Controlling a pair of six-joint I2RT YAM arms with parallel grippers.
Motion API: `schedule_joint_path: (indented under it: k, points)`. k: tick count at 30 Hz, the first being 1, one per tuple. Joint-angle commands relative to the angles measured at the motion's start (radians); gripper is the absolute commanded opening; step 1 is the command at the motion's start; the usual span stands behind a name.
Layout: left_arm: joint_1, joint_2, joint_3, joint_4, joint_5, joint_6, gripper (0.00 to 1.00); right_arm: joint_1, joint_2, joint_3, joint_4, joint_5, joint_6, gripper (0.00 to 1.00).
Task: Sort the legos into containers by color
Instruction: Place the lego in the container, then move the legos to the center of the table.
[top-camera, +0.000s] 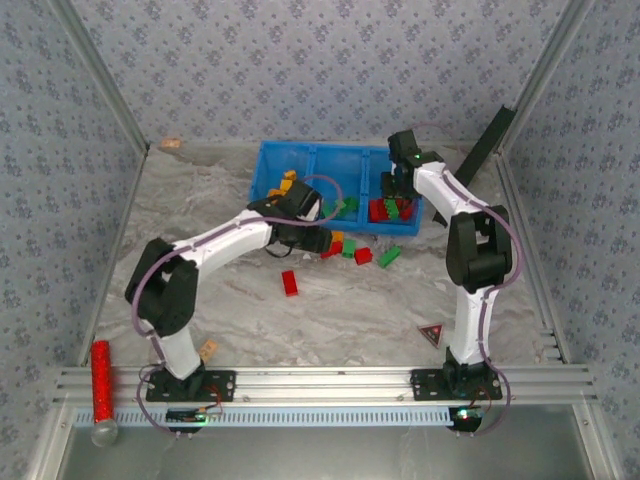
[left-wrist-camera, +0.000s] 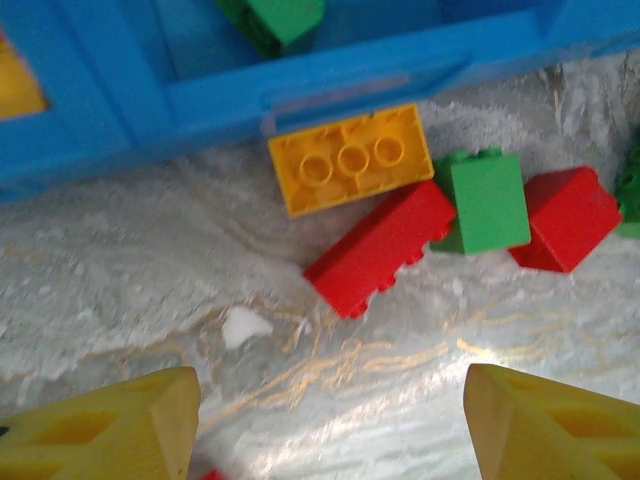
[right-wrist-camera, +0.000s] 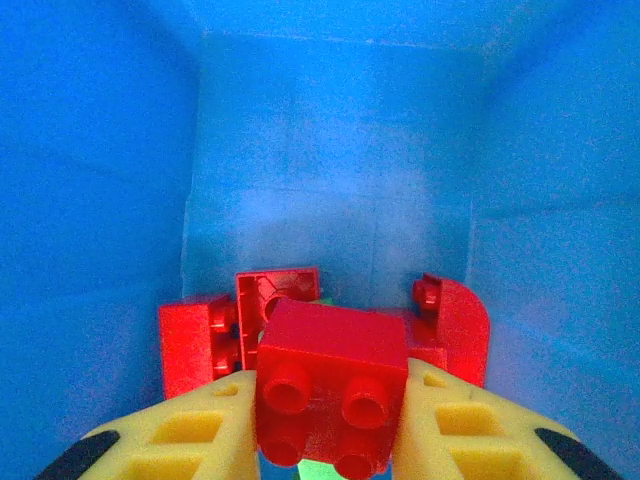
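Observation:
My right gripper (right-wrist-camera: 330, 432) hangs inside the right compartment of the blue tray (top-camera: 320, 150), its yellow fingers shut on a red lego (right-wrist-camera: 330, 385), studs toward the camera. Other red legos (right-wrist-camera: 195, 345) lie beneath it. In the top view that gripper (top-camera: 395, 190) is over the red pile (top-camera: 385, 210). My left gripper (left-wrist-camera: 330, 420) is open above bare table, just in front of the tray (left-wrist-camera: 300, 90). Ahead of it lie a yellow lego (left-wrist-camera: 350, 160), a long red one (left-wrist-camera: 380, 248), a green one (left-wrist-camera: 483, 200) and another red one (left-wrist-camera: 565, 218).
Loose on the table are a red lego (top-camera: 290, 283) and a green lego (top-camera: 390, 256). A black-and-red triangle (top-camera: 432, 335) lies near the right arm's base. A red glittery cylinder (top-camera: 100, 380) rests at the front left. A black bar (top-camera: 490, 140) leans at the back right.

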Motion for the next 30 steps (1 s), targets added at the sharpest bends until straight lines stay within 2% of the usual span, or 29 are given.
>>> schedule_joint_path:
  k: [1, 11, 19, 30]
  points:
    - [-0.010, 0.070, 0.073, -0.005, -0.030, -0.003, 0.70, -0.010, 0.016, 0.026, 0.012, -0.022, -0.021, 0.37]
    - [-0.012, 0.226, 0.226, -0.055, -0.031, 0.025, 0.71, -0.030, -0.016, -0.026, 0.037, -0.054, -0.026, 0.47]
    - [-0.025, 0.312, 0.291, -0.063, -0.026, -0.011, 0.72, -0.035, -0.032, -0.032, 0.035, -0.081, -0.027, 0.49]
    - [-0.046, 0.441, 0.398, -0.111, -0.097, -0.072, 0.74, -0.035, -0.062, -0.058, 0.036, -0.112, -0.034, 0.49]
